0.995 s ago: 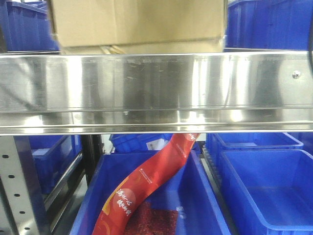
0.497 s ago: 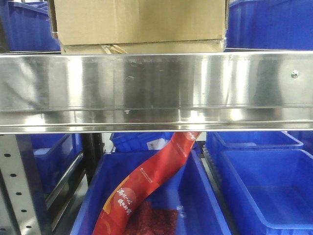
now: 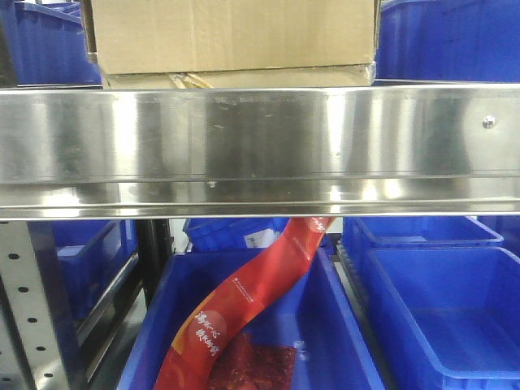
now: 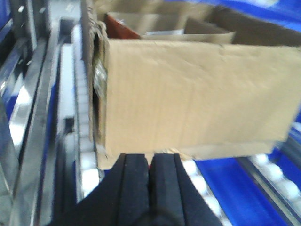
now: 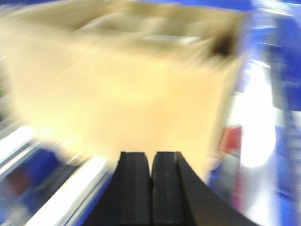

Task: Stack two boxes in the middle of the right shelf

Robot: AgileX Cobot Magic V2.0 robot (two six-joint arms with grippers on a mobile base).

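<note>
Front-facing view: at far left a perforated steel upright (image 3: 32, 325) rises to the shelf (image 3: 260, 146), whose broad mirror-like front rail runs across the whole width. On that level, left of centre, sits a box (image 3: 231, 36), a plain tan carton resting on the shelf itself. Blue bins flank the carton on the same level, one at the left (image 3: 49, 45) and one at the right (image 3: 451, 41). Below the rail, a red printed banner (image 3: 252, 309) curves down into a large blue bin (image 3: 341, 341), with another blue bin (image 3: 443, 309) just beside it on the right.

Left wrist view: the left gripper (image 4: 149, 172) has its black pads pressed together with nothing between them, just near of the carton's tan face. The carton's torn left edge carries a yellowish scrap of tape (image 4: 99, 80). Beyond its open top a dark red item shows inside, too unclear to name.

Right wrist view: heavily blurred. The right gripper (image 5: 151, 176) likewise has its pads shut against each other on nothing, near the carton's blurred tan face, with bright steel rails at lower left.
</note>
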